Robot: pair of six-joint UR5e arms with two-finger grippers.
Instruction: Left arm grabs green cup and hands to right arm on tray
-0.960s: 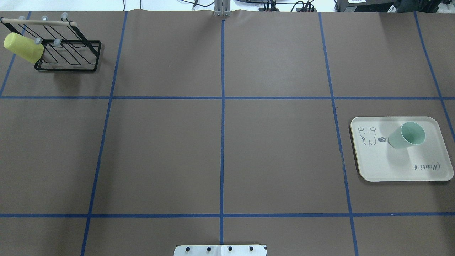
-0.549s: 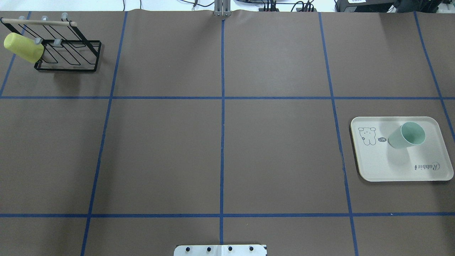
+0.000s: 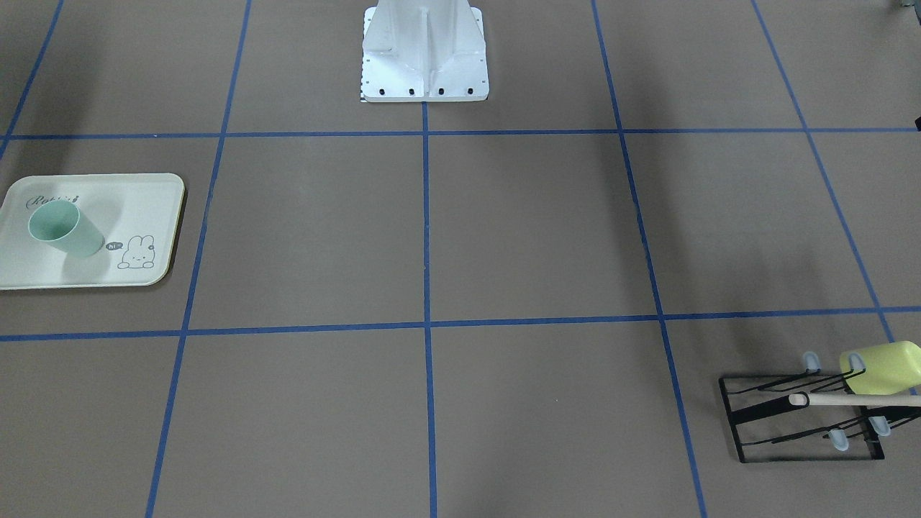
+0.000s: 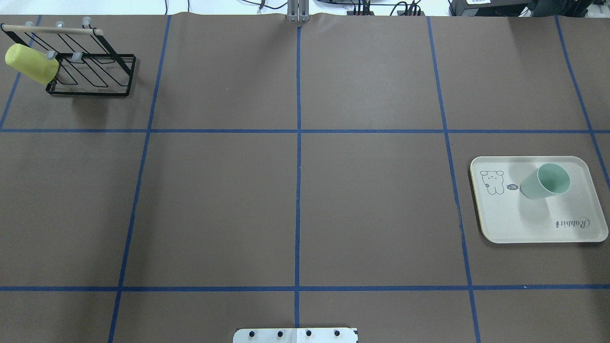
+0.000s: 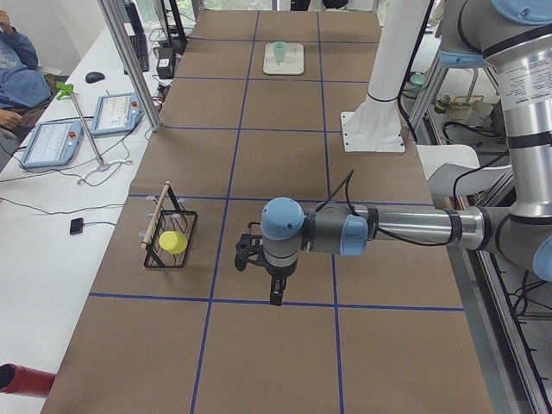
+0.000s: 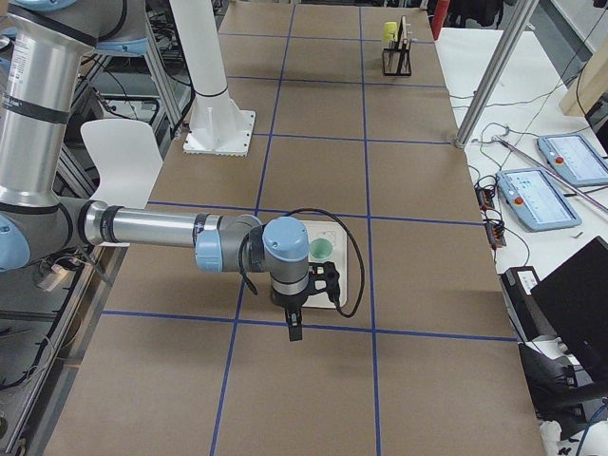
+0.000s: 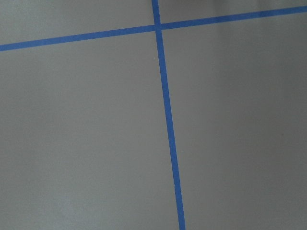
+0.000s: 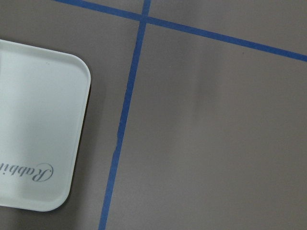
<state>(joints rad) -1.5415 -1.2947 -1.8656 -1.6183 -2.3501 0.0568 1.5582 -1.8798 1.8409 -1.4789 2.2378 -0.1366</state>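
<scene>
The pale mint-green cup stands upright on the cream Rabbit tray at the table's right side; it also shows in the front-facing view. Neither arm shows in the overhead or front-facing view. The left gripper shows only in the exterior left view, held above the table and pointing down, far from the cup; I cannot tell if it is open. The right gripper shows only in the exterior right view, hanging just beside the tray's near edge; I cannot tell its state. The right wrist view shows a tray corner.
A black wire rack with a wooden bar stands at the far left corner, with a yellow-green cup hung on one of its pegs. The white robot base stands at the table's near middle edge. Blue tape lines grid the brown table.
</scene>
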